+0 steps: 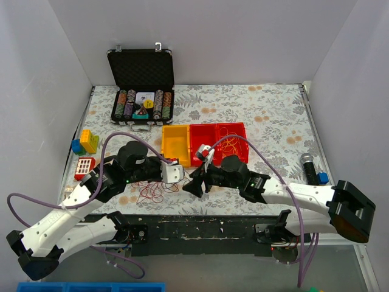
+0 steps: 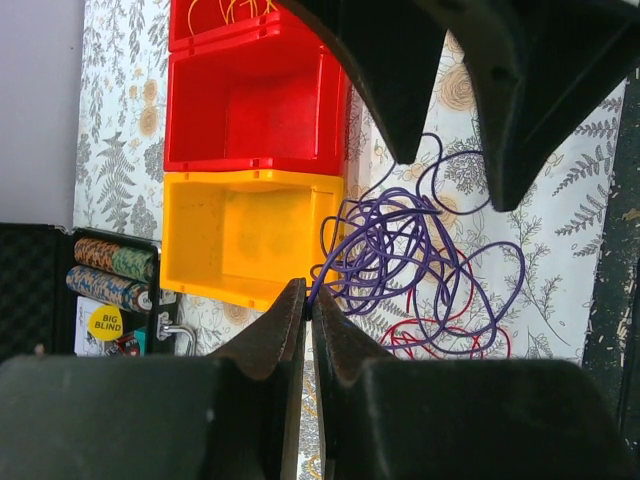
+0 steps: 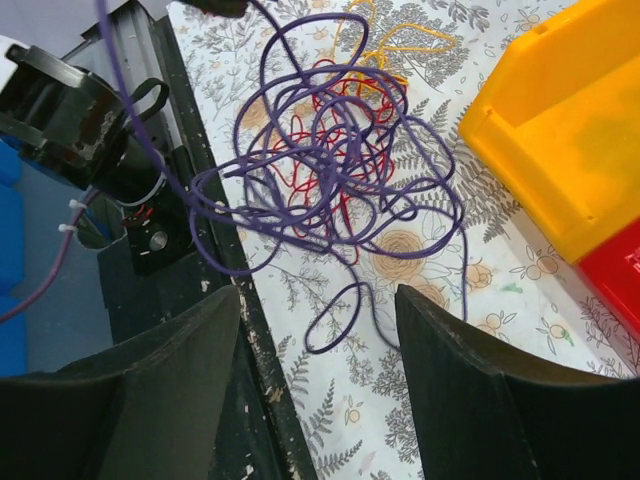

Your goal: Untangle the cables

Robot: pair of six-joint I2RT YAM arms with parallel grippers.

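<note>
The cables are a loose tangle of thin strands on the flowered tablecloth near the front edge (image 1: 155, 192). Purple loops (image 3: 330, 190) lie over red ones (image 3: 335, 125), with orange-yellow strands (image 3: 400, 40) at the far side. My left gripper (image 2: 308, 300) is shut on one purple strand that runs out of the tangle (image 2: 410, 250). My right gripper (image 3: 320, 340) is open and empty, its jaws wide apart just above a trailing purple loop (image 3: 340, 320). In the top view the two grippers meet nose to nose, left (image 1: 180, 180) and right (image 1: 193, 185).
A yellow bin (image 1: 175, 145) and two red bins (image 1: 219, 141) stand behind the tangle; one red bin holds yellow wire (image 1: 231, 146). An open poker chip case (image 1: 141, 85) is at the back left. Toy blocks (image 1: 85, 143) lie left, a microphone (image 1: 309, 167) right. The black table edge (image 3: 250, 330) is close.
</note>
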